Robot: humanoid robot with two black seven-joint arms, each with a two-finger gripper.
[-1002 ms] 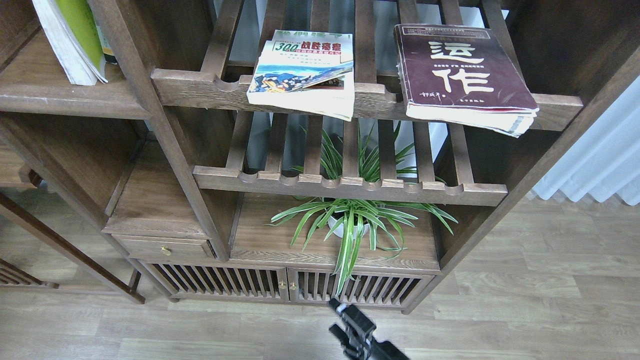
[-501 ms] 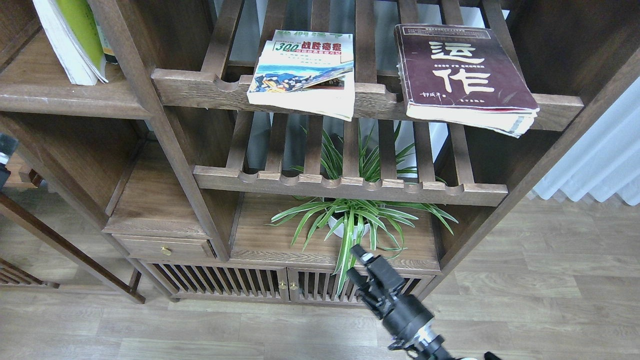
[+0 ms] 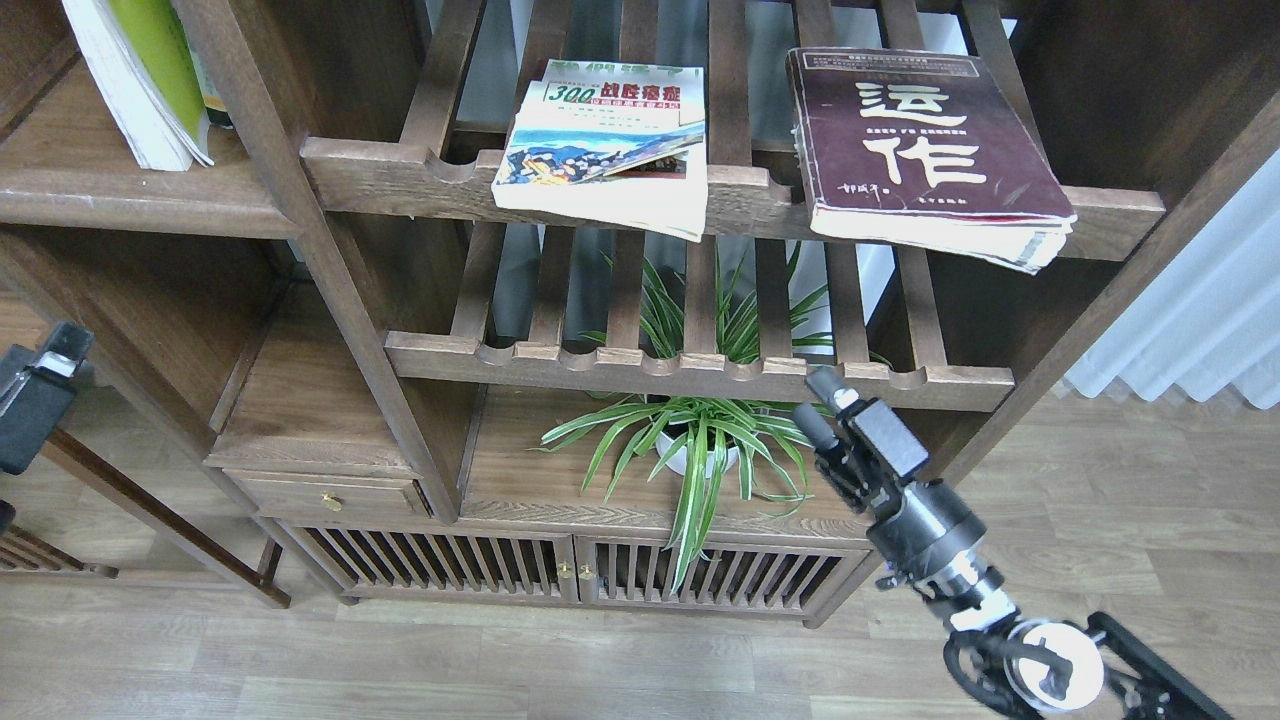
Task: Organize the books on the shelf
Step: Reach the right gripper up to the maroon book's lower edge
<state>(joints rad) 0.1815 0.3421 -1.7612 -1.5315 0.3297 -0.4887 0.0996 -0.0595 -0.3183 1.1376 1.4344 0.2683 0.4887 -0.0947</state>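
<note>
Lying flat on the slatted upper rack were the white "300" paperback [image 3: 602,150] and thick maroon paperback [image 3: 925,155]; the black right gripper [image 3: 818,402] hovered below, fingers parted, grasping nothing; left gripper [image 3: 40,385] state unclear.

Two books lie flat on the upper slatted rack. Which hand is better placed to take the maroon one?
The right hand, I think. It is raised below the right end of the rack, under the maroon book. The left hand shows only at the far left edge.
</note>
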